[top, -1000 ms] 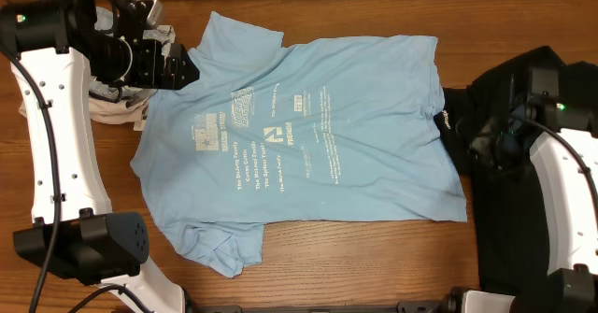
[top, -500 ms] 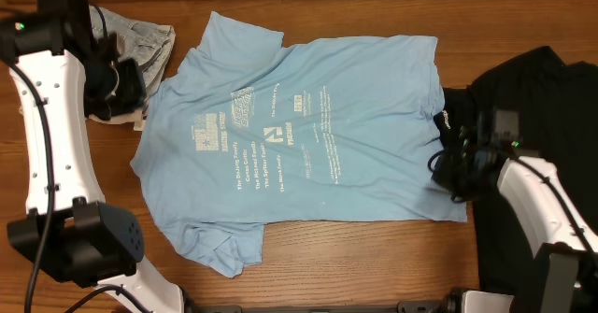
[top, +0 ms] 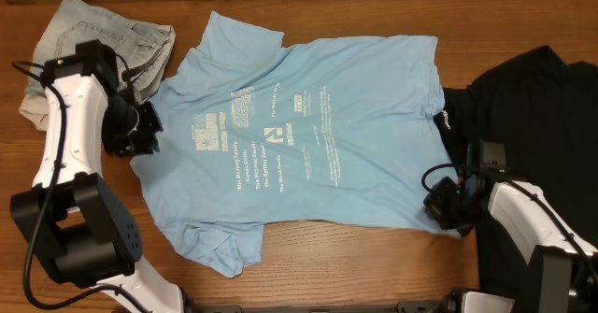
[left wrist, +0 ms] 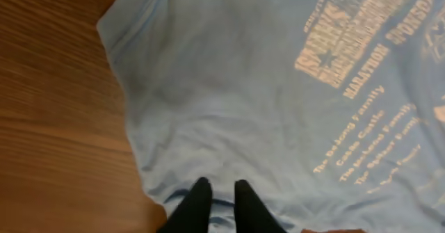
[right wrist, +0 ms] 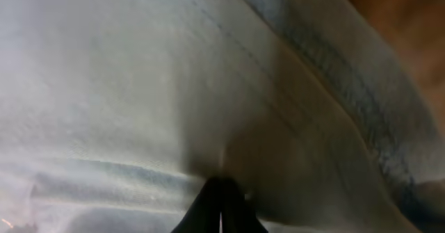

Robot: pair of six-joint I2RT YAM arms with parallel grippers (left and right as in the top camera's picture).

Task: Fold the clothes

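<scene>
A blue shirt (top: 318,135) is spread flat, print up, across the middle of the worktop (top: 374,266). The left hand (left wrist: 221,195) is set at the shirt's left edge, its 2 fingers nearly together with nothing between them. The right hand (right wrist: 221,191) is closed tight on the hem at the lower right corner. A black shirt (top: 523,98) is bunched on the right, touching the blue one. A grey garment (top: 103,28) lies at top left.
</scene>
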